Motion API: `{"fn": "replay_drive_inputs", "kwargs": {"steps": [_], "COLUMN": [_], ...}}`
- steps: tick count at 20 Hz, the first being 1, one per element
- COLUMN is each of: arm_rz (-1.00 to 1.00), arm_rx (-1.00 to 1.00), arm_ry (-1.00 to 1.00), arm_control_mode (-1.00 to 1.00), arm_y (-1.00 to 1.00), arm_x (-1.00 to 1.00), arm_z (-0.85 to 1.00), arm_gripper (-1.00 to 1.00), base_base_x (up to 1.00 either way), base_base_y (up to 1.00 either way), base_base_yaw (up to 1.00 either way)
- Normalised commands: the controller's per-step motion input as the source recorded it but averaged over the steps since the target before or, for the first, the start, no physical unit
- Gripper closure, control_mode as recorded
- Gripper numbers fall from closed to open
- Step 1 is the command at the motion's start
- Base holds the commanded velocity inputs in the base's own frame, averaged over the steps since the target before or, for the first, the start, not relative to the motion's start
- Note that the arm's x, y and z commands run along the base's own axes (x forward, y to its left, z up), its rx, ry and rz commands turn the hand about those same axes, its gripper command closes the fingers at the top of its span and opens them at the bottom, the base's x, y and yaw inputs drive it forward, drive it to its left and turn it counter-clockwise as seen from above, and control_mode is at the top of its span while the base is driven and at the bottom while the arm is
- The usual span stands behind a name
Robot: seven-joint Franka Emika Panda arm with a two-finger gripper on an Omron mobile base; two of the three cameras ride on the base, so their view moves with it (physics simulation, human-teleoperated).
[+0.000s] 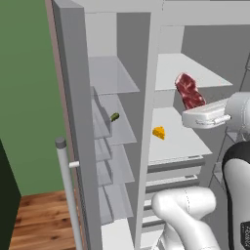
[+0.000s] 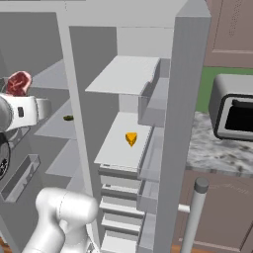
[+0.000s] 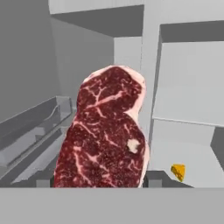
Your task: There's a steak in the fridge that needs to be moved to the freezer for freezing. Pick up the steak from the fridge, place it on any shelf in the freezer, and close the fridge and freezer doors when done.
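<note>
Right, gripper (image 1: 195, 108) clamped on steak (image 1: 190, 91), held in the air before the fridge (image 1: 183, 141) w/ both doors open; cheese wedge (image 1: 158, 132) mid-shelf, well back from front edge.

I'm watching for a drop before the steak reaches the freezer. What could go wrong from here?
1. The steak sticks up out of the gripper, held by its lower end, so it may slip during the swing.
2. The post between the fridge and the freezer stands in the way and could clip it.
</note>
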Motion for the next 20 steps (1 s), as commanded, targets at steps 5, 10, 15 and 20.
{"fn": "replay_drive_inputs", "kwargs": {"steps": [5, 10, 15, 20], "arm_rz": [0.12, 0.01, 0.00, 0.00], "arm_rx": [0.00, 0.00, -0.01, -0.02], "arm_ry": [0.00, 0.00, 0.00, 0.00], "arm_control_mode": [-1.00, -1.00, -1.00, -1.00], "arm_y": [0.78, 0.27, 0.20, 0.10], "arm_x": [0.00, 0.22, 0.70, 0.72], "arm_z": [0.25, 0.02, -0.10, -0.12], "arm_gripper": [1.00, 1.00, 1.00, 1.00], "base_base_x": [0.00, 0.00, 0.00, 0.00], "base_base_y": [0.00, 0.00, 0.00, 0.00], "base_base_yaw": [0.00, 0.00, 0.00, 0.00]}}
